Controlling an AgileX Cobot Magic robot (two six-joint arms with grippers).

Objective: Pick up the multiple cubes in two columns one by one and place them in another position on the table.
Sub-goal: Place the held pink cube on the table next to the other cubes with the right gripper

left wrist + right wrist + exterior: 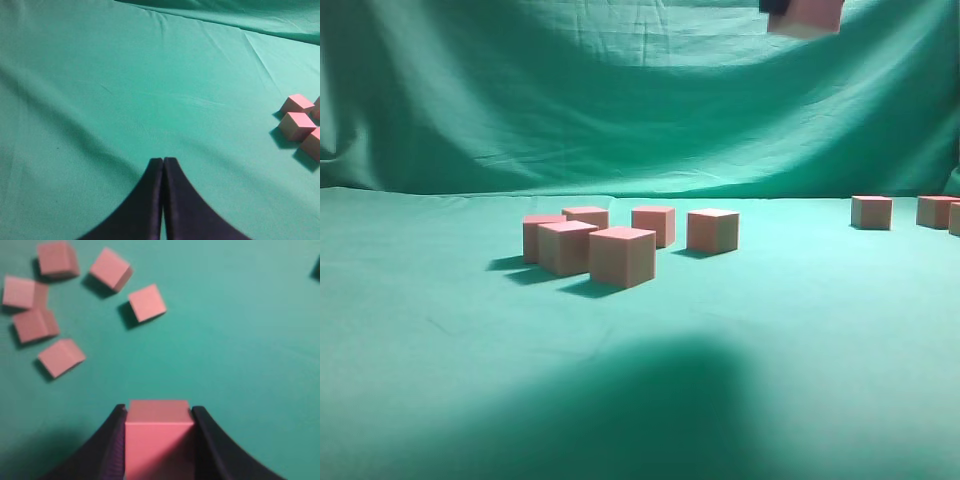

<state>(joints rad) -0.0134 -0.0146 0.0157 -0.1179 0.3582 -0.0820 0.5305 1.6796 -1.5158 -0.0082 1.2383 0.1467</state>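
My right gripper [157, 411] is shut on one pinkish-red cube [159, 435], held high above the table; in the exterior view that cube [808, 15] shows at the top edge. Below it, several cubes [147, 302] lie in a loose cluster on the teal table [240, 340]. From the exterior they stand mid-table [622, 256], with three more cubes [871, 212] in a row at the far right. My left gripper [163, 161] is shut and empty, hovering over bare cloth, with four cubes [297, 125] at its view's right edge.
A draped green backdrop [640, 100] rises behind the table. A broad dark shadow [660, 410] falls on the cloth in the foreground. Bare cloth lies between the middle cluster and the right-hand row.
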